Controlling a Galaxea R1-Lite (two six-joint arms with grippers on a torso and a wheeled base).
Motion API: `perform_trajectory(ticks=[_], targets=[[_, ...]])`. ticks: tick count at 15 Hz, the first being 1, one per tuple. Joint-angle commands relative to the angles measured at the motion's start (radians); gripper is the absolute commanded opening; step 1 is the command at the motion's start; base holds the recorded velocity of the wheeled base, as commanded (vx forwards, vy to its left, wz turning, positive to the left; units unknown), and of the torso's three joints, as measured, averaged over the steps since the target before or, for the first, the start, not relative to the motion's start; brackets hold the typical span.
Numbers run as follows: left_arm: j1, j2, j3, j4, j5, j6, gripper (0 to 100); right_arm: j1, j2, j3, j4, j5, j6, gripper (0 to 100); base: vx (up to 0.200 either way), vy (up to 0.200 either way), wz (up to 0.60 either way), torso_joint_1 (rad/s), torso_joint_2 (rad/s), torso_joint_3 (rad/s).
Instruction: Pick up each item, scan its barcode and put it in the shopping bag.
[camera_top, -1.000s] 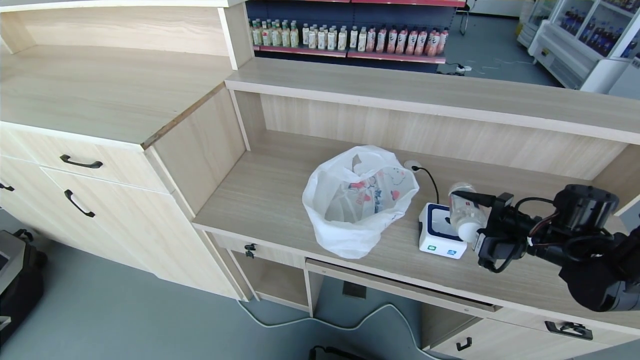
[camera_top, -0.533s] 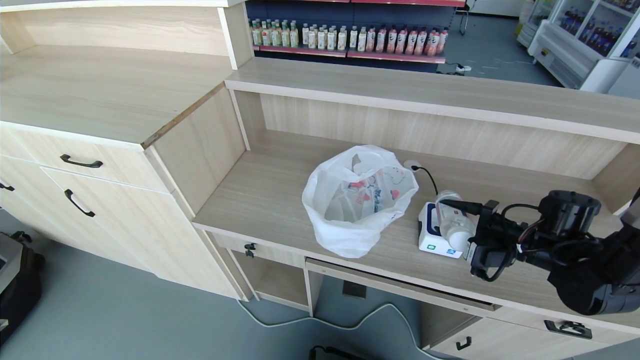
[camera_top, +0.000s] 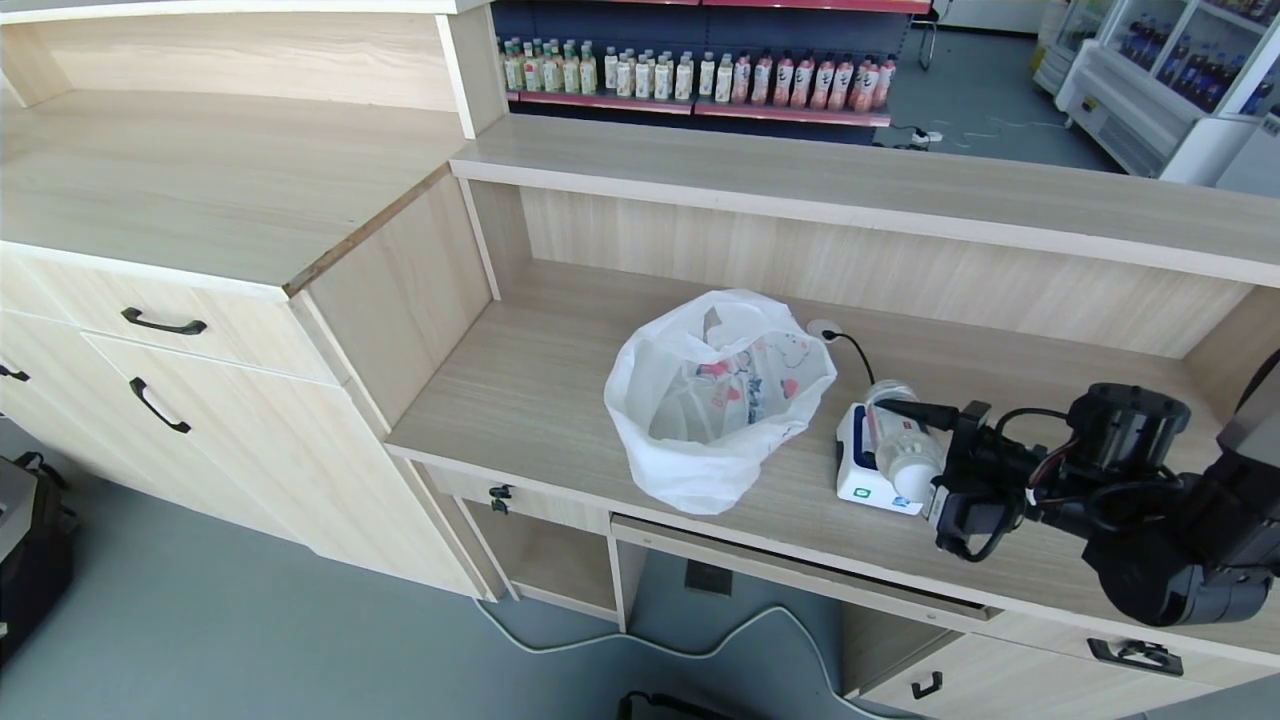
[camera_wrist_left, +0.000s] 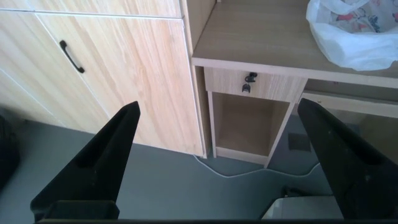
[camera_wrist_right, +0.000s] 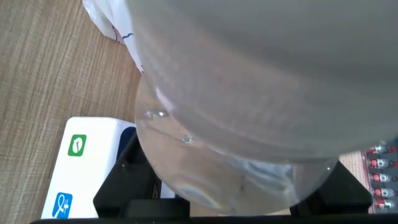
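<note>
1. While the right gripper (camera_top: 915, 432) has its fingers clamped on the clear bottle (camera_top: 897, 452), the head view puts that bottle on its side right over the white scanner (camera_top: 862, 478), white cap end toward the robot. The scanner sits on the wooden counter (camera_top: 560, 380), just beside the shopping bag (camera_top: 715, 400). The bag stands open, and there's red and blue print showing inside. I can't tell if that's packed stuff or just the bag's own pattern. A black cable (camera_top: 858, 352) runs back from the scanner to the rear wall.

2. In the left wrist view, the left gripper (camera_wrist_left: 219, 104) hangs low out in front of the cabinet (camera_wrist_left: 124, 68), fingers spread wide with nothing between them. A corner of the bag (camera_wrist_left: 357, 34) sits up on the counter edge, well apart from it.

3. In the right wrist view, the bottle (camera_wrist_right: 249, 93) is right up against the lens, with the scanner (camera_wrist_right: 78, 168) directly under it and a scrap of the bag (camera_wrist_right: 107, 17) beyond.

4. Progress, my take: the bottle is picked up and we're in the scan step, so roughly 2 of its 3 steps are in hand. Still left is carrying it across to the bag and letting go. Can't tell how many other items are waiting.
</note>
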Motion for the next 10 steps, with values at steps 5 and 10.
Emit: perform_trajectory(ticks=[5, 10], targets=[[0.000, 0.000, 0.000, -0.001, 0.000, 0.000, 100, -0.012, 0.056, -0.047, 0.000, -0.001, 0.055, 0, 0.000, 0.000, 0.00, 0.000, 0.00, 0.000], [0.000, 0.000, 0.000, -0.001, 0.000, 0.000, 100, -0.015, 0.077, -0.085, 0.000, 0.000, 0.062, 0, 0.000, 0.000, 0.00, 0.000, 0.00, 0.000]])
